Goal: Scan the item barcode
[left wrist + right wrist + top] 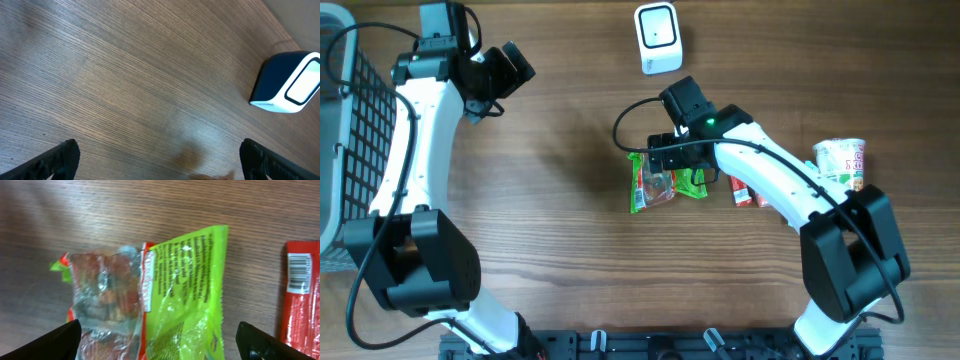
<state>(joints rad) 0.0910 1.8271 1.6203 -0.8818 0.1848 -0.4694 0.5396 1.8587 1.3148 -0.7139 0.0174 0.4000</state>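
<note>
Noted green snack packet (185, 295) flat on tabletop (150, 210), under right jaws, spread wide and empty.
Judged light, crinkly, slippery film, with a clear window (105, 295); best pinched at crimped edge. Found left jaws wide too, apart from scanner (658, 38).

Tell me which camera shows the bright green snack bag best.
The right wrist view: the green snack bag fills much of the frame, close enough to see its crinkled film and printed text. The overhead view shows it only as a small green patch. The left wrist view does not show it.
</note>
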